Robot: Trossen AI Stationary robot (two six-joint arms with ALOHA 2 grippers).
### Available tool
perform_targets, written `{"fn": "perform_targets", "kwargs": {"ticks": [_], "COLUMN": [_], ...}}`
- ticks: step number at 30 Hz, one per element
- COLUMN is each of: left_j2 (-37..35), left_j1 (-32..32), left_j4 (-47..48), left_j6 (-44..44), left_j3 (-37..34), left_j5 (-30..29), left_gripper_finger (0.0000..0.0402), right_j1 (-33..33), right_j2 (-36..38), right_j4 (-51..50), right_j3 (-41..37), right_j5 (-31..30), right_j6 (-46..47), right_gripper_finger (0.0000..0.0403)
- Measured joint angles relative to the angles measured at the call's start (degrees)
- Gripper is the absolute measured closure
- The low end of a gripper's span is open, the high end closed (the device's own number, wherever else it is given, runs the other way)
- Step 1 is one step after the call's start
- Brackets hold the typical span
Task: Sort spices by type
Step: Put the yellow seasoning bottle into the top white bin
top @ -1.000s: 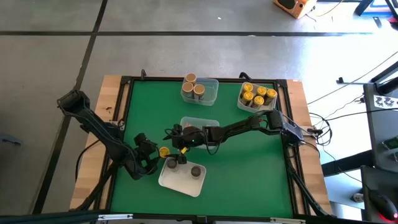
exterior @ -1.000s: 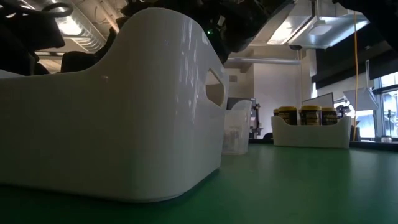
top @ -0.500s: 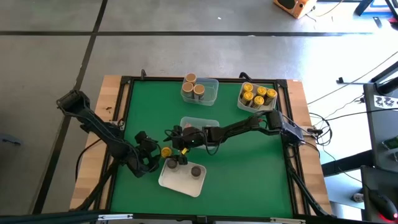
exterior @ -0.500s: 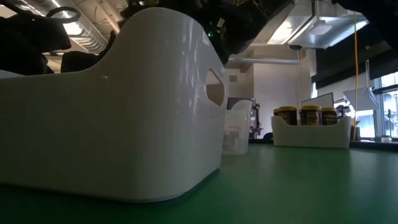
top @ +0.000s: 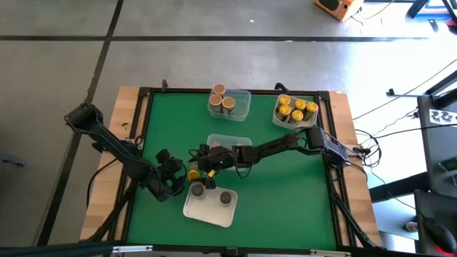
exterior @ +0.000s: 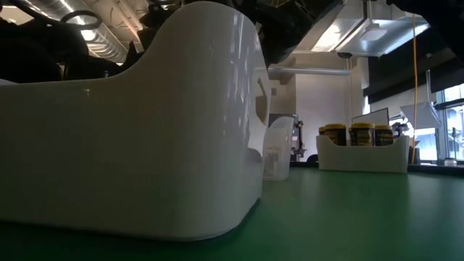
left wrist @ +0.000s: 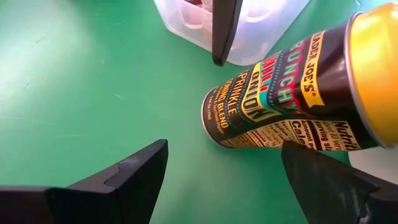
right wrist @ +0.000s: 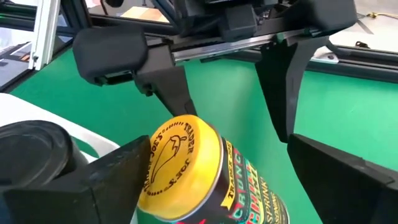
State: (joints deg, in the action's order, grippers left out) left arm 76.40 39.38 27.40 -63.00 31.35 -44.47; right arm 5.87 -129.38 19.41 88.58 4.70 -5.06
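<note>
A dark spice jar with a yellow lid (top: 193, 173) (left wrist: 280, 99) (right wrist: 186, 168) is tilted beside the left rim of a white tray (top: 207, 212) (exterior: 145, 145), its lid end toward that tray. Two dark-grey-topped jars (top: 197, 189) stand in the tray. My left gripper (top: 177, 175) (left wrist: 225, 149) is open, with the jar by one of its fingers. My right gripper (top: 202, 163) (right wrist: 219, 146) is open and reaches in from the right, with the jar's lid between its fingers. My left gripper has one finger (left wrist: 317, 174) against the jar's side near the lid end (left wrist: 311, 134), coming slanting from the table's left. The other finger (left wrist: 137, 168) stands clear. The jar is tilted with its base (left wrist: 211, 118) low by the table. My right gripper has the yellow lid (right wrist: 177, 165) close to one finger (right wrist: 118, 168); I cannot tell whether they touch.
A clear tray (top: 230, 140) sits just beyond the grippers. At the far edge, a clear tray (top: 241, 107) holds three tan-topped jars (top: 221, 98). A white tray (top: 303, 123) (exterior: 362, 154) holds several yellow-topped jars. Green table lies open toward the right and near right.
My left gripper has moved only slightly, and the yellow-lidded jar is still in about the same place. In the low view the white tray's wall has shifted slightly.
</note>
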Motion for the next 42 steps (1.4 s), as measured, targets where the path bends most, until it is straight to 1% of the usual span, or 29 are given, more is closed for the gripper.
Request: {"fn": "perform_targets", "kwargs": {"ticks": [6,12,19,25,34,42], "left_j2": [0.0,0.0,0.0,0.0,0.0,0.0], "left_j1": [-0.1,-0.1,-0.1,-0.1,-0.1,-0.1], "left_j4": [0.2,0.1,-1.8,-1.7,-1.1,-1.1], "left_j6": [-0.5,-2.8,-3.3,-3.1,-3.0,-2.9], "left_j3": [0.0,0.0,0.2,0.2,0.2,0.2], "left_j5": [-0.6,-0.9,-1.1,-1.2,-1.0,-1.1], "left_gripper_finger": [0.0090,0.0090,0.0090,0.0090,0.0090,0.0090], "right_j1": [0.0,0.0,-0.2,-0.7,-0.7,-0.7], "right_j2": [0.0,0.5,1.0,1.0,3.5,4.4], "right_j4": [0.1,0.3,0.6,0.5,-6.1,-9.3], "right_j3": [0.0,0.0,0.2,0.2,1.9,1.9], "right_j5": [-2.2,-3.2,-9.1,-9.0,-8.6,-8.7], "right_j6": [-0.2,-0.9,-1.1,-1.2,-1.4,-1.4], "right_gripper_finger": [0.0027,0.0027,0.0027,0.0027,0.0027,0.0027]}}
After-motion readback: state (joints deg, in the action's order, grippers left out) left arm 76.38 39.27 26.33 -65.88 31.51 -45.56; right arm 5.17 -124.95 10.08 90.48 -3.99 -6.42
